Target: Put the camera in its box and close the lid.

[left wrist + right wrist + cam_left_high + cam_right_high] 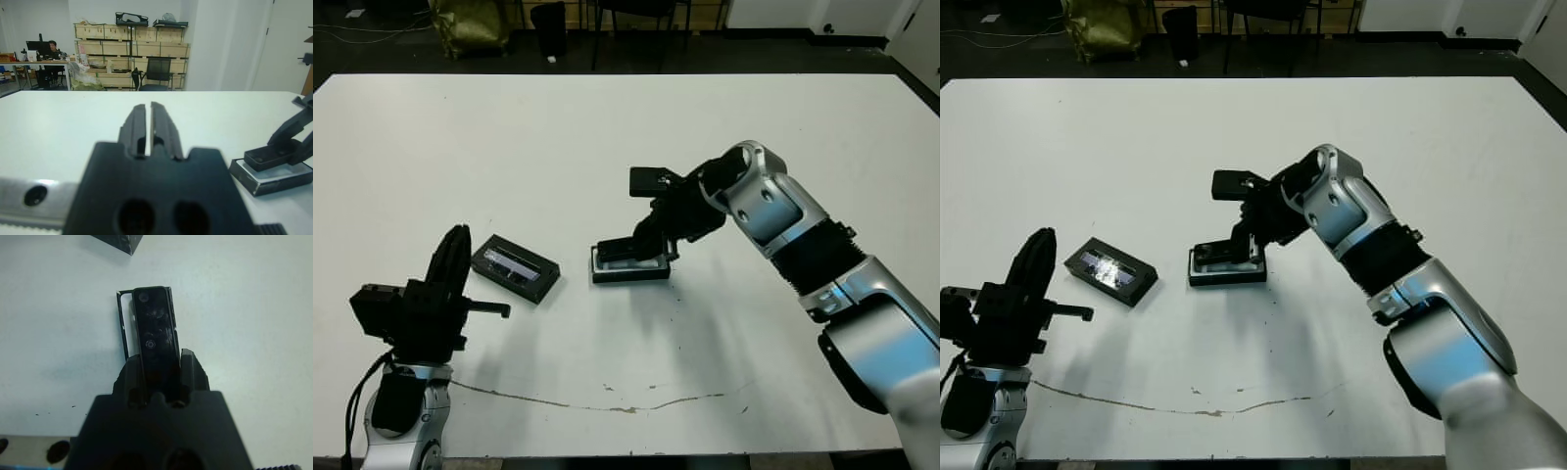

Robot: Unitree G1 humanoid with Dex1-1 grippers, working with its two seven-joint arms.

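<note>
- Step in hand, as I read it: insertion. The right gripper [157, 366] is clenched on the camera [155, 328], one finger on each long side, with the bar sticking out ahead of the jaws.
- The box [630, 264] sits directly under and ahead of the jaws. The camera is over it and looks partly down in the tray; I can't tell whether it is fully seated.
- The lid [515, 267] lies on the table [607, 137], window strip up, well off to the side of the right jaws and closer to the left gripper [146, 125].
- The left gripper's fingers are together with only a thin slit between them, holding nothing, parked clear of the box.
- Next move, my call: square the bar to the tray outline, press it down flat, then release. Only after that fetch the lid.
- Right wrist view only: the tray edge shows along one long side of the bar and past its far end, so it appears slightly offset.
- Head views only: where the lid is and the overall layout.
- Left wrist view only: a side-on look at the box, with the right gripper's fingers coming down onto it, and a person at a desk far beyond the table.
</note>
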